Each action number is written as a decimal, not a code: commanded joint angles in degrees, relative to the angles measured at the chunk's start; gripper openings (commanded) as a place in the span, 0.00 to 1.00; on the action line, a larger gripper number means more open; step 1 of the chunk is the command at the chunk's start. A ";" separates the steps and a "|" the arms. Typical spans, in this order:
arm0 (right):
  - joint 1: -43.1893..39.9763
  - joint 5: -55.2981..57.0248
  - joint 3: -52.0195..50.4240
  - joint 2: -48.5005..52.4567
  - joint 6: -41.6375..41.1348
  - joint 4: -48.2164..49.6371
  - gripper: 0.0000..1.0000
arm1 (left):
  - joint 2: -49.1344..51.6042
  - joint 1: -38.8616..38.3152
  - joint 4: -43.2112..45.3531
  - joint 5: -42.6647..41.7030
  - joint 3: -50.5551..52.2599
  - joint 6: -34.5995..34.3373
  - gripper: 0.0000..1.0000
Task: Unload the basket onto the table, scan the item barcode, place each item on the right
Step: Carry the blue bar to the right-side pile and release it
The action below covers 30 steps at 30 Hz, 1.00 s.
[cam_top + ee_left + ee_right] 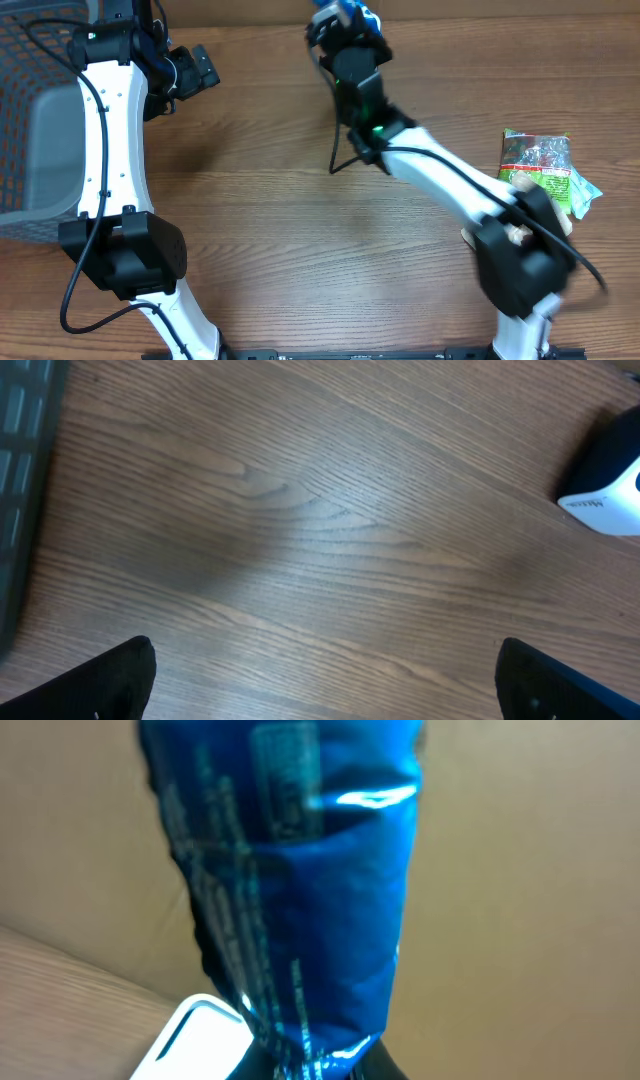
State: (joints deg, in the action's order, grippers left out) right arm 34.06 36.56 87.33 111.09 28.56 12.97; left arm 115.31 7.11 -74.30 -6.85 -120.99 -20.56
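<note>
packet [300, 890]: blue, long axis upright, clenched in right jaws
scanner [195, 1032]: just lower left of packet
left jaws: released, empty

A mock shop checkout is suggested: a basket [25, 60], a scanner [608, 485] and a snack packet [538, 165] are set on a wooden table [270, 200].

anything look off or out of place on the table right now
Nothing looks spilled or damaged. One mildly odd thing: the green packet lies askew at the far right, partly hidden under the right arm. The blue packet is pinched in the right gripper, near the white scanner.
</note>
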 commanded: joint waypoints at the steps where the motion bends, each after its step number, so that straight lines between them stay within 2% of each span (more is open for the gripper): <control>1: -2.64 -4.85 1.25 -12.76 -26.16 -11.52 0.04 | 0.20 -0.17 -0.04 -0.20 0.20 1.29 1.00; 6: -11.15 -13.51 1.25 -25.68 -51.49 -36.15 0.09 | 0.20 -0.17 -0.04 -0.22 0.20 1.27 1.00; 8: -19.47 -21.14 1.25 -31.08 -61.26 -48.30 0.12 | 0.20 -0.17 -0.04 -0.20 0.20 1.29 1.00; 13: -35.39 -35.76 0.96 -32.87 -68.11 -62.69 0.12 | 0.20 -0.17 -0.04 -0.20 0.20 1.29 1.00; 17: -45.72 -45.81 -2.47 -30.42 -68.48 -66.55 0.13 | 0.20 -0.17 -0.04 -0.20 0.20 1.27 1.00; 19: -50.88 -50.49 -6.23 -28.28 -71.21 -66.05 0.13 | 0.20 -0.17 -0.04 -0.20 0.20 1.29 1.00; 23: -56.92 -53.42 -11.89 -24.61 -76.35 -64.30 0.14 | 0.20 -0.17 -0.04 -0.22 0.20 1.27 1.00; 25: -58.93 -53.92 -13.60 -23.15 -77.00 -64.22 0.18 | 0.20 -0.17 -0.04 -0.20 0.20 1.29 1.00; 26: -59.65 -54.66 -14.10 -22.62 -77.00 -64.22 0.21 | 0.20 -0.17 -0.04 -0.20 0.20 1.27 1.00; 30: -61.22 -56.39 -14.62 -22.03 -76.11 -64.08 0.50 | 0.20 -0.17 -0.04 -0.22 0.20 1.29 1.00</control>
State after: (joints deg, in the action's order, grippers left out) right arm -26.70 -16.19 72.18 90.02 -46.33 -51.94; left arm 115.31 7.11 -74.35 -6.85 -120.99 -20.53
